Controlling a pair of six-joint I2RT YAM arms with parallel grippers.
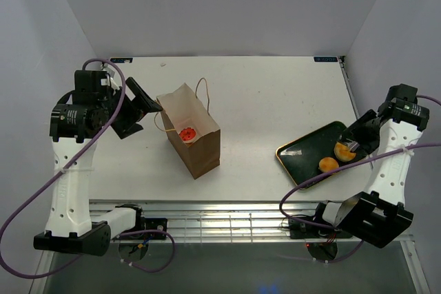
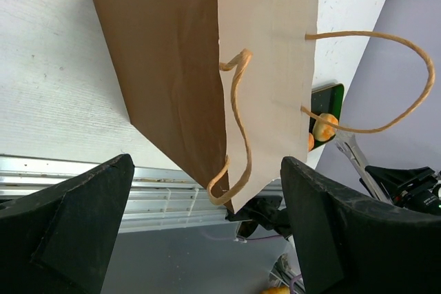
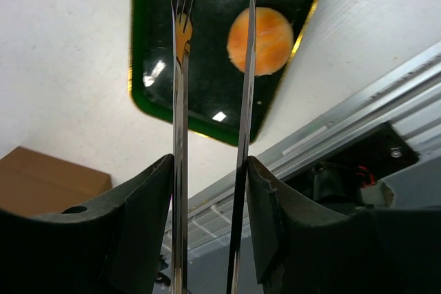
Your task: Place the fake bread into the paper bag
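1. Top external view first: the paper bag (image 1: 203, 153) stands upright left of centre on the white table (image 1: 275, 101). Its mouth faces up, and the red-frosted donut (image 1: 187, 133) is lying down inside it.
2. Up against the bag's left rim sits the left gripper (image 1: 146, 107), its fingers (image 2: 83, 218) spread wide. From the left wrist, the rim edge and a looping cord handle (image 2: 238, 129) hang in the gap between them, touching neither finger.
3. Over on the right, the dark green tray (image 1: 306, 149) lies at an angle, close to the table's right and near edges. Two round buns (image 1: 329, 164) sit at its right end.
4. There the right gripper (image 3: 210, 163) is clamped narrow on metal tongs (image 3: 180, 101). The blades are slightly apart and their tips reach out over the tray beside the buns. Whether a blade touches a bun, I cannot tell.
5. Bare tabletop runs wide between bag and tray, and behind both toward the far edge. The bag's near corner stands not far from the near edge.
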